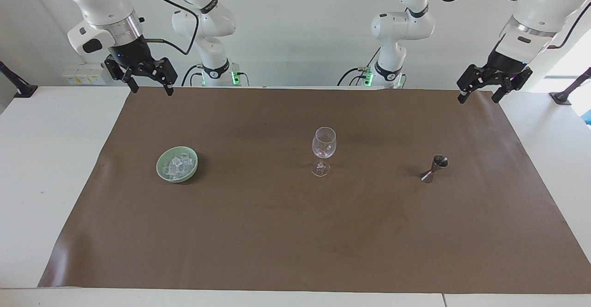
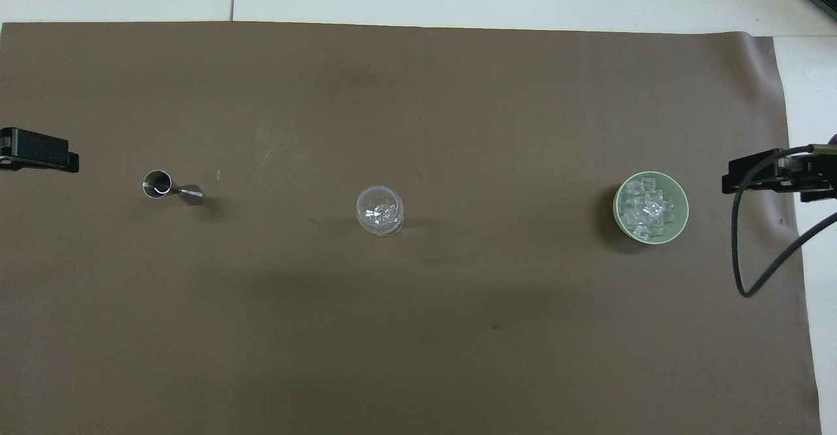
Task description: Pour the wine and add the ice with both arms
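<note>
Counter (image 1: 55, 168) of white panels carries a broad brown paper sheet (image 1: 295, 233) on which all items stand. White jointed right arm (image 1: 99, 2) hangs its black two-finger right pincer (image 1: 150, 89), fingers spread wide and holding nothing, over the middle of the sheet's right end. White jointed left arm (image 1: 538, 7) hangs its left pincer (image 1: 479, 97), likewise wide and holding nothing, over the middle of the sheet's left end. Pale green round bowl (image 1: 177, 164) sits well apart from the right pincer, toward mid-sheet. Clear stemmed wine glass (image 1: 323, 151) stands upright mid-sheet. Small steel double-cone jigger (image 1: 434, 168) stands well clear of the left pincer. Small clear ice cubes (image 2: 647, 209) fill the bowl.
</note>
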Tool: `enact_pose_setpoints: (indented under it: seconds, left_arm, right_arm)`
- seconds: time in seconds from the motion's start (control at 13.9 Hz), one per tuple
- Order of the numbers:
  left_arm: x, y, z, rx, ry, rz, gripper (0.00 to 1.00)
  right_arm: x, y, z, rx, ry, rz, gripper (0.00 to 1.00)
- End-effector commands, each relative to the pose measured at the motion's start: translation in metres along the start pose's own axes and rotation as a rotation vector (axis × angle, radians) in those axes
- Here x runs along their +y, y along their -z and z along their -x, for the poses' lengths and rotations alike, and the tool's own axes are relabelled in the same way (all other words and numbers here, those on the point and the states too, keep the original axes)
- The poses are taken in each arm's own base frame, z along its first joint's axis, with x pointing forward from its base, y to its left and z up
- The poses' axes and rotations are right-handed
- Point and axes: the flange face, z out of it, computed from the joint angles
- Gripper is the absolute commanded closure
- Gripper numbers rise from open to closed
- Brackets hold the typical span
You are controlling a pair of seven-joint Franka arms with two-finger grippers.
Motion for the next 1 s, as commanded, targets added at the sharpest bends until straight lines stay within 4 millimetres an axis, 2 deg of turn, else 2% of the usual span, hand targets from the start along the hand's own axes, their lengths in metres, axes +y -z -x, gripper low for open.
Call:
enact_pose_setpoints:
  seconds: [0.0, 0.29, 0.93]
  left_arm:
    - [-0.005, 0.007, -0.009, 0.017, 0.009, 0.021, 0.00]
    - [-0.011, 0.005, -0.009, 0.014, 0.028, 0.051, 0.00]
    - [-0.017, -0.002, -0.026, 0.022, 0.041, 0.062, 0.00]
  right_arm:
    - [0.001, 0.003, 0.006, -0.005, 0.021, 0.006, 0.00]
    - [0.001, 0.003, 0.006, -0.005, 0.023, 0.006, 0.00]
    - [0.001, 0.003, 0.006, -0.005, 0.023, 0.006, 0.00]
